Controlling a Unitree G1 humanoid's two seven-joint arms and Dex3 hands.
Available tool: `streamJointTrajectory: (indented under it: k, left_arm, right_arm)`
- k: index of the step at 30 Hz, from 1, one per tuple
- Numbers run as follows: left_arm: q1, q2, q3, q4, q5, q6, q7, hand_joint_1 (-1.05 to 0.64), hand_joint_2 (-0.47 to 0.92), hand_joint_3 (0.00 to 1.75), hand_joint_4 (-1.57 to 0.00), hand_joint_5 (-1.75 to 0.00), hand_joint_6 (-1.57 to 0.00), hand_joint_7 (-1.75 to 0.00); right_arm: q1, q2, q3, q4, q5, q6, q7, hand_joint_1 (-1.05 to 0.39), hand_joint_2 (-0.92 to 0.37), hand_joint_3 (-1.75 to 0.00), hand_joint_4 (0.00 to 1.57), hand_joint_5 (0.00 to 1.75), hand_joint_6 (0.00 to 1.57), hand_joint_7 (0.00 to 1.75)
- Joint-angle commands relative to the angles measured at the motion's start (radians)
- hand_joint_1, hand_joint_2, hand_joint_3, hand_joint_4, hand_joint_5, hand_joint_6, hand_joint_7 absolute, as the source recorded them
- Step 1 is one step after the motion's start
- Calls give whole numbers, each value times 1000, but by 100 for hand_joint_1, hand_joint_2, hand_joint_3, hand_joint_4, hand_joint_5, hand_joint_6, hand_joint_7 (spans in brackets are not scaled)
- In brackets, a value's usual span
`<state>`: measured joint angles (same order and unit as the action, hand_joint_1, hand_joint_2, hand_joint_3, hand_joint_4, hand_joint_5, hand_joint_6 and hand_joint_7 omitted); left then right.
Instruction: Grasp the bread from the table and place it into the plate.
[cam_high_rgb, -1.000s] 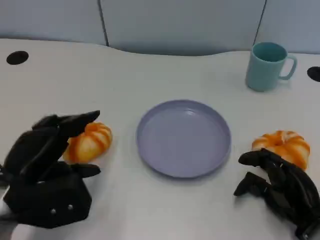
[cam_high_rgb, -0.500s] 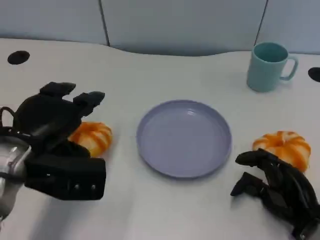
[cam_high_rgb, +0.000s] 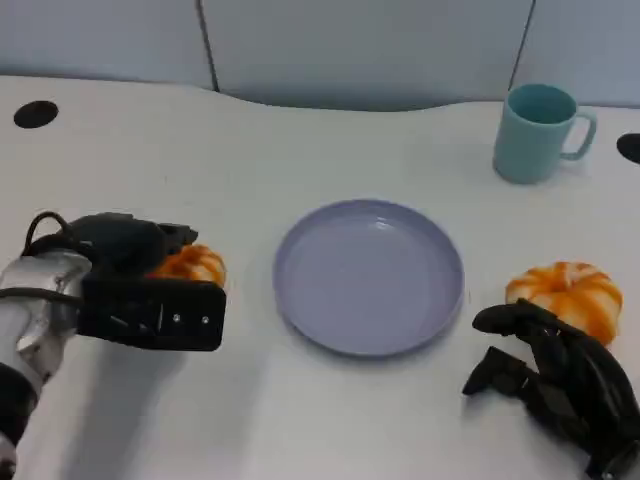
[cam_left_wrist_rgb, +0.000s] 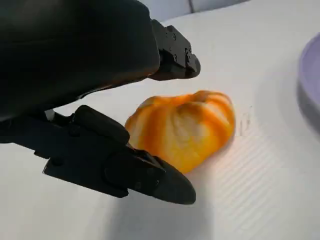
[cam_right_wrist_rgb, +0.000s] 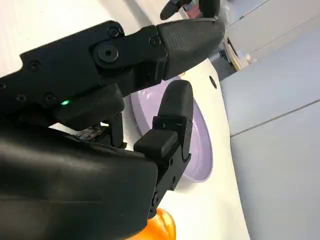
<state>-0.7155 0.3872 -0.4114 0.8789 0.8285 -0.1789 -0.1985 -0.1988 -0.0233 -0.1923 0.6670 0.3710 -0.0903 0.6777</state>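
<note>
Head view: left robot hand (cam_high_rgb: 135, 285) at nine o'clock of the plate (cam_high_rgb: 368, 275), over the bread (cam_high_rgb: 192, 266) lying on the counter (cam_high_rgb: 300, 150).

Left wrist view: fingers (cam_left_wrist_rgb: 150, 177) spread wide either side of the bread (cam_left_wrist_rgb: 182, 127), not clamped.

Right wrist view: right robot hand (cam_right_wrist_rgb: 150, 95) empty, fingers apart.

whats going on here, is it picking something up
Yes, it looks that way. The left robot hand is positioned over an orange bread roll on the white table, fingers apart on either side of it, not yet closed on it. The purple plate next to it holds nothing. A second bread roll lies on the far side of the plate, with the right robot hand resting beside it, holding nothing. A teal mug stands behind.
</note>
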Motion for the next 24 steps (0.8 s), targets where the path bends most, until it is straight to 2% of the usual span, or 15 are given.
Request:
streamJointTrajectory:
  k: [1, 10, 24]
  left_arm:
    - [-89, -50, -64, 178, 16, -5, 111, -74, 90, 0, -4, -10, -16, 0]
    - [-185, -139, -129, 397, 1, 22, 184, -69, 89, 0, 0, -4, -12, 0]
    - [-197, -143, -159, 423, -25, 19, 198, -68, 89, 0, 0, -2, -12, 0]
  right_arm:
    - [33, -17, -4, -8, 0, 23, -8, -46, -92, -16, 65, 142, 65, 102]
    - [36, -27, -13, -1, 1, 4, 2, -48, -92, -17, 66, 143, 66, 102]
    - [36, -26, -15, 0, -1, 4, 3, -48, -92, -17, 65, 144, 67, 100]
